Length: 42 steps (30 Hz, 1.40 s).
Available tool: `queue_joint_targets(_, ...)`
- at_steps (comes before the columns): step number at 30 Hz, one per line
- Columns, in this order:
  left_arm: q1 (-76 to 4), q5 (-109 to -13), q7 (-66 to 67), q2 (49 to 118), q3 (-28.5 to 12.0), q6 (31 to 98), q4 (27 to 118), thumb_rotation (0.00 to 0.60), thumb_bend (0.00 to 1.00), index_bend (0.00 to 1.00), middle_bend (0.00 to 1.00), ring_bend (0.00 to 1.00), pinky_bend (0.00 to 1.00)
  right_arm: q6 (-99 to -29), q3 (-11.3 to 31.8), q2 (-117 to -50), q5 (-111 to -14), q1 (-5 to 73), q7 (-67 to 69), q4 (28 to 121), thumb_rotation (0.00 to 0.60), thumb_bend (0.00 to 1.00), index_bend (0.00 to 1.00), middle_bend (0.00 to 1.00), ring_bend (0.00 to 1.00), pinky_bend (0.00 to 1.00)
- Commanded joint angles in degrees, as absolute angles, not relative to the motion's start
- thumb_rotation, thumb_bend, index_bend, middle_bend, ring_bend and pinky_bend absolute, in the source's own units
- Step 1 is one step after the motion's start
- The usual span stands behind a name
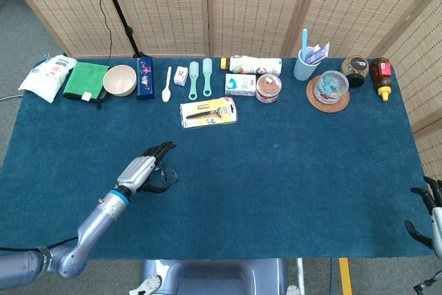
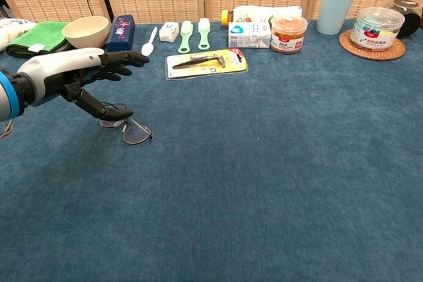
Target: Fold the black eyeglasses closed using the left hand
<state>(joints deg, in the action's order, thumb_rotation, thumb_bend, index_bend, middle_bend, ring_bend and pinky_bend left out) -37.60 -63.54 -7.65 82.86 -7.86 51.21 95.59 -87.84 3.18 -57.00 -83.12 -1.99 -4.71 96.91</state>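
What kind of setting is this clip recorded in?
Likely a staged lab tabletop: blue cloth table, woven screens behind, household items in a row, such as a bowl and toothbrush cup.
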Motion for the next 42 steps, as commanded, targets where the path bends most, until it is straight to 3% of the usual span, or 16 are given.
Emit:
queue_joint_targets(1,-35.59,-71.54,-27.36,82.77,-9.21,45.38,92.15,0.600,0.31,0.06,0.00,0.00,0.00,-87.73,3.12,-57.01,-83.09,-1.97,-4.79,96.94,0.600,0.27,0.27,0.14,0.11,0.27)
queue_joint_targets(8,-36.06,-84.02,-46.65,84.12,-6.42,44.83,84.03,0.600,0.31,0.06,0.00,0.00,0.00,-87.77,3.12,-56.98,-83.08,-1.99,-4.95,97.07,0.600,0.27,0.27,0.14,0.11,0.27)
queue_joint_targets(16,-37.06,-91.80,-61.88,87.88,-2.34,49.46,75.29,0.600,0.31,0.07,0.00,0.00,0.00,-87.63,3.14,-56.91,-82.83,-1.96,-5.27,97.18,0.600,0.27,0.27,0.14,0.11,0.27)
queue_joint_targets(34,-37.24,-94.04,-70.42,92.92,1.86,55.63,66.26,0.600,0.31,0.08,0.00,0.00,0.00,-87.79,3.13,-56.62,-82.54,-2.11,-6.21,97.87,0.600,0.27,0.27,0.14,0.11,0.27)
queue_joint_targets(42,-37.58,-94.10,-69.66,90.92,1.08,59.45,67.75,0.600,0.31,0.08,0.00,0.00,0.00,-87.90,3.14,-56.69,-82.69,-2.11,-6.10,97.90,0.600,0.27,0.27,0.14,0.11,0.27)
